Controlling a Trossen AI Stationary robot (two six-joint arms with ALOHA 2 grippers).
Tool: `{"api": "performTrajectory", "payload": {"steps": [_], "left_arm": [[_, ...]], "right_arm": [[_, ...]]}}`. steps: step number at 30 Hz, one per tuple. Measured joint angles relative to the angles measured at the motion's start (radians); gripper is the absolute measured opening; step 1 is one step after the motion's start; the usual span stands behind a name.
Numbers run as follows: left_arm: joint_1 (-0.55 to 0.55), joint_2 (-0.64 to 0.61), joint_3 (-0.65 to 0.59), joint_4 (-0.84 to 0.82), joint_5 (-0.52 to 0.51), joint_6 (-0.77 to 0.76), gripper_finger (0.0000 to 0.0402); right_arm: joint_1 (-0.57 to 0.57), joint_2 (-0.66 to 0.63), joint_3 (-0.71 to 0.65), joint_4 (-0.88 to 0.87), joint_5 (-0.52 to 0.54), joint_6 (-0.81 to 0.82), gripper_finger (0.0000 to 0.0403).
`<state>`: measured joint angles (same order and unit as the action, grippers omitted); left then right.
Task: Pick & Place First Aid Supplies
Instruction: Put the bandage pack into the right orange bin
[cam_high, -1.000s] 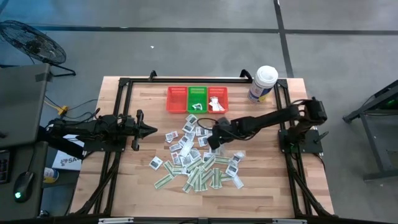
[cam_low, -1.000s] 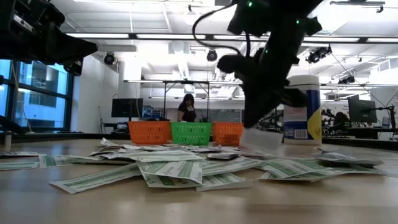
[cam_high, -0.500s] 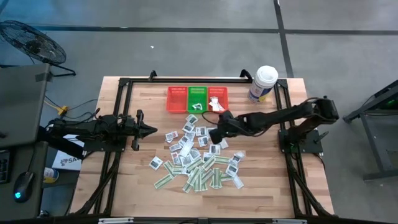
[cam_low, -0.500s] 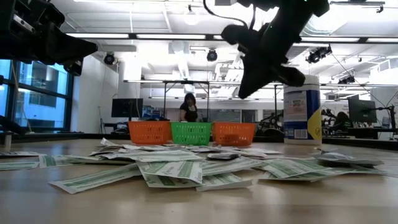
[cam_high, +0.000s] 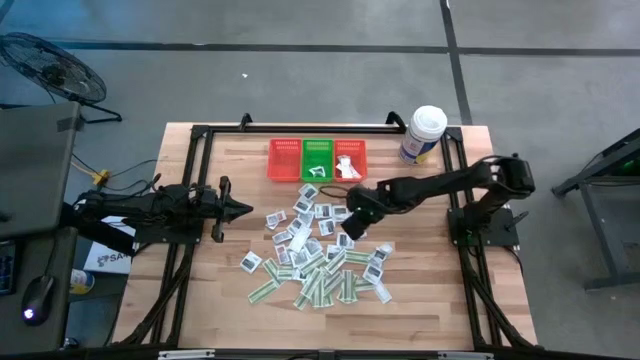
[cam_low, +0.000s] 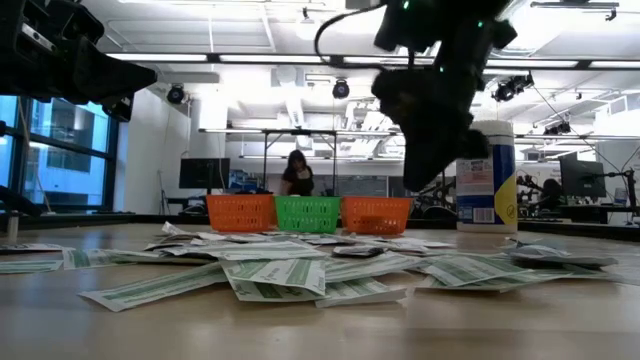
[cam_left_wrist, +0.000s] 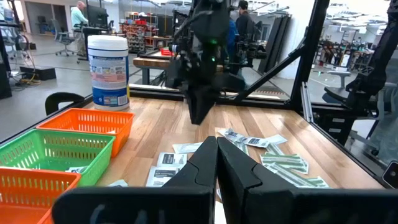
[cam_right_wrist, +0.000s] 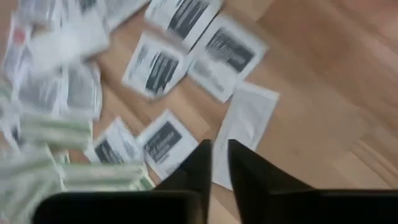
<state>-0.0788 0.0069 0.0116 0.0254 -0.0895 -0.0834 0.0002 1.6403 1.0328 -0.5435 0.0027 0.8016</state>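
The first aid supplies (cam_high: 315, 255) lie as a loose pile of white squarish packets and green-and-white strips in the middle of the table. My right gripper (cam_high: 347, 230) hangs over the pile's right side, clear of it in the low view (cam_low: 418, 185). It slants down, its fingers (cam_right_wrist: 200, 155) a narrow gap apart with nothing between them. A blank white packet (cam_right_wrist: 245, 127) lies flat on the wood under it. My left gripper (cam_high: 245, 208) is shut and level, off the pile's left side and touching nothing.
Red (cam_high: 285, 160), green (cam_high: 318, 160) and red (cam_high: 351, 160) mesh baskets stand in a row at the table's far side, with packets in the green and right ones. A white tub (cam_high: 425, 133) stands at the far right corner. Bare wood lies near the front edge.
My right gripper has risen off the pile, rolled about its own axis, then come partly back down over the same spot. The white packet that showed at its tips a second ago is gone from there.
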Motion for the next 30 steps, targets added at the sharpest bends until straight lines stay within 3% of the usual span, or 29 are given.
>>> {"api": "performTrajectory", "payload": {"steps": [3, 8, 13, 19, 30], "left_arm": [[0.000, 0.000, 0.000, 0.000, 0.000, 0.000, 0.0001], [0.000, 0.000, 0.000, 0.000, 0.000, 0.000, 0.0001], [0.000, 0.000, 0.000, 0.000, 0.000, 0.000, 0.0001], [0.000, 0.000, 0.000, 0.000, 0.000, 0.000, 0.0001], [0.000, 0.000, 0.000, 0.000, 0.000, 0.000, 0.0001]], "right_arm": [[-0.001, 0.026, 0.000, -0.004, -0.015, -0.296, 0.0125], [0.002, 0.026, 0.000, -0.063, 0.044, -0.780, 0.0214], [0.003, 0.032, 0.000, -0.072, 0.007, -1.056, 0.0254], [0.003, 0.084, 0.000, -0.053, -0.021, -1.174, 0.0259], [-0.028, 0.167, 0.000, 0.019, -0.053, -1.180, 0.0259]]}}
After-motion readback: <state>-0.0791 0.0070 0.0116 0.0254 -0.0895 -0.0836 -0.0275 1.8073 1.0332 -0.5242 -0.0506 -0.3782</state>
